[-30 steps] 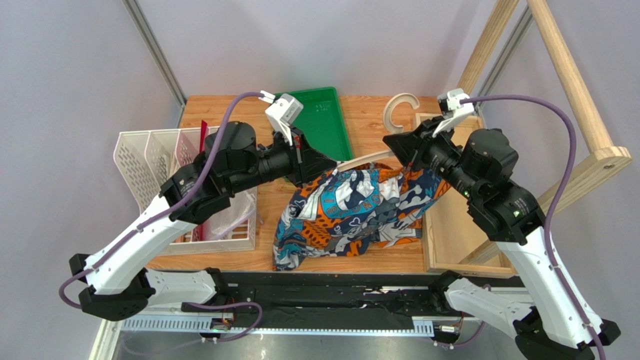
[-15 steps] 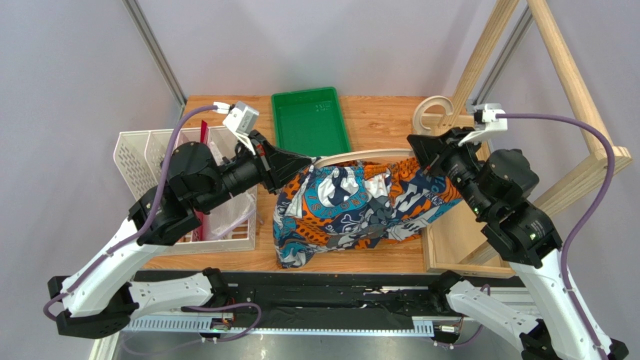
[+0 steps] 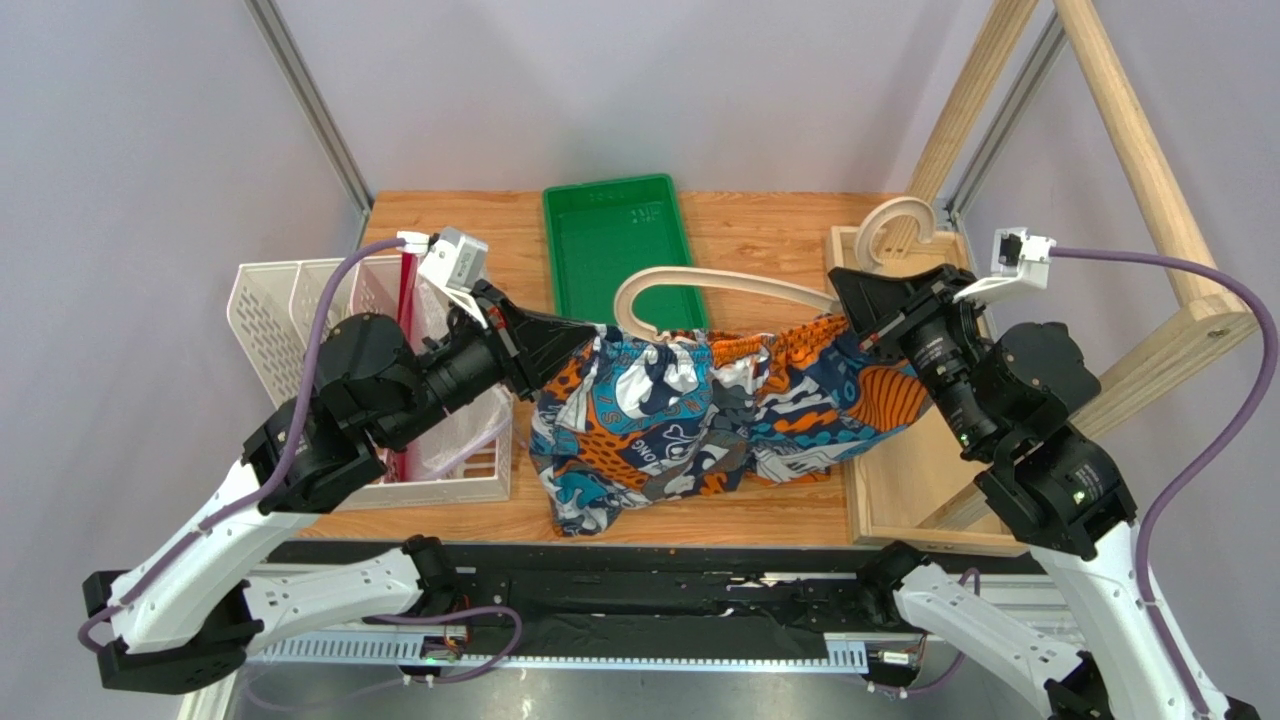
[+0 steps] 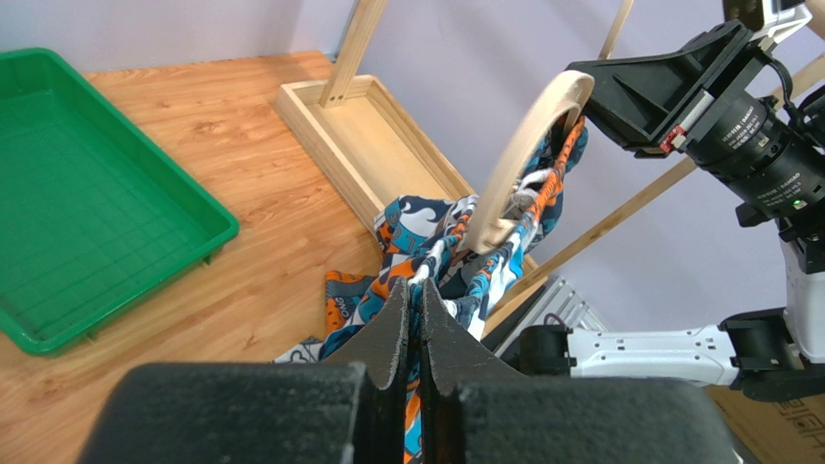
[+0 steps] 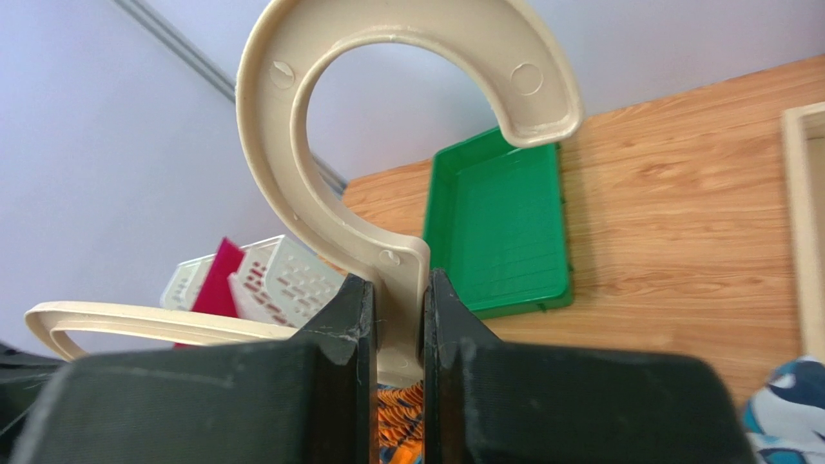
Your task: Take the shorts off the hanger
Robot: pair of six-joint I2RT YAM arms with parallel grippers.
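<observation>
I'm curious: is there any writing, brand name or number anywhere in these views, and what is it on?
No whole word can be read for certain.
White print on the right arm's black wrist joint: too small to read.
Raised marks on the green tray: too blurred.
Letter-like shapes in the print of the shorts: partly legible, with "ONG" in one place.

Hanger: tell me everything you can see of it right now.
The hanger is pale tan, smooth and thin, with a big rounded open hook, curved shoulders and a lower bar. The right tool is shut on its neck just below the hook, holding it lying sideways above the table, hook toward the wooden rack. The shorts hang bunched from its lower part, leaving the upper shoulder bare. The left tool pinches only cloth near its rounded far end.
</observation>
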